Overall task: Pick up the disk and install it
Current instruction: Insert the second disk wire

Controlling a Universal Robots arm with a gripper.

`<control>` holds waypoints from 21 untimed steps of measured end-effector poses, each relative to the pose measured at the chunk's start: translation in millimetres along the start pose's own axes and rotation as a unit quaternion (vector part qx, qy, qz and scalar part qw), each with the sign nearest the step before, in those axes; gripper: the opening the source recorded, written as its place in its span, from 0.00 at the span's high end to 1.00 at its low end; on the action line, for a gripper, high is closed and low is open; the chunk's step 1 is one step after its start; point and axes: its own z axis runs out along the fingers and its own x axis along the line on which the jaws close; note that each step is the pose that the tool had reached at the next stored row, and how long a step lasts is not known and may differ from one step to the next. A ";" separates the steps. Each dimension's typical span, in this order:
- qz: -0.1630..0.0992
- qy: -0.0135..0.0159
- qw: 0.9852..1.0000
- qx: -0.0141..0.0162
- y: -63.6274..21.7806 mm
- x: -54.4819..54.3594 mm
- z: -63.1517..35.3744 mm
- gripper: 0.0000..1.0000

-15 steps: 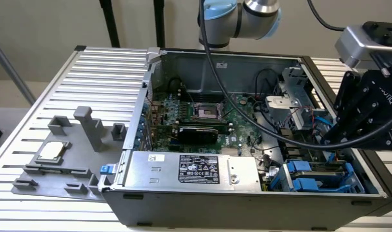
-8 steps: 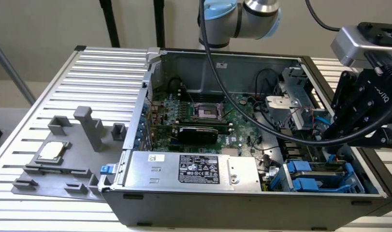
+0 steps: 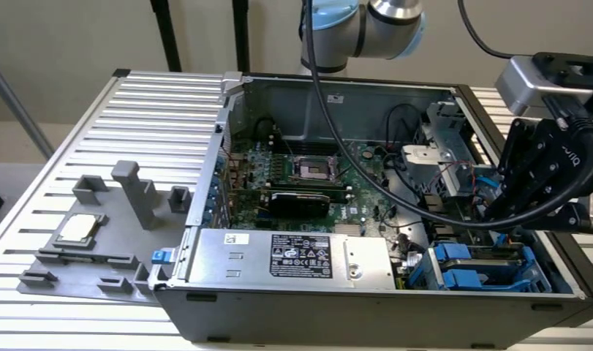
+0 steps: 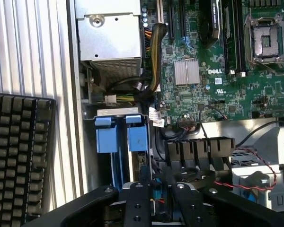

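Exterior view: disk (image 3: 467,279) standing on edge in the bay at one corner of the case (image 3: 374,322), just at the exterior view's right of the silver box (image 3: 286,256); bright blue rails showing, metal mostly hidden. Wrist view: blue tabs of the disk (image 4: 137,137) beside the box (image 4: 109,38). Tool (image 3: 496,216) hanging close above the bay, fingers (image 4: 137,203) fairly near together around a sliver of blue; cannot tell whether pinching or merely close.
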 end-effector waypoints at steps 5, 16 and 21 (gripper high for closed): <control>0.000 0.006 1.000 0.000 -1.9 -2.6 3.8 0.77; 0.000 0.008 1.000 0.004 14.4 -2.0 9.1 0.84; 0.000 0.007 1.000 0.014 14.1 -1.8 15.5 0.84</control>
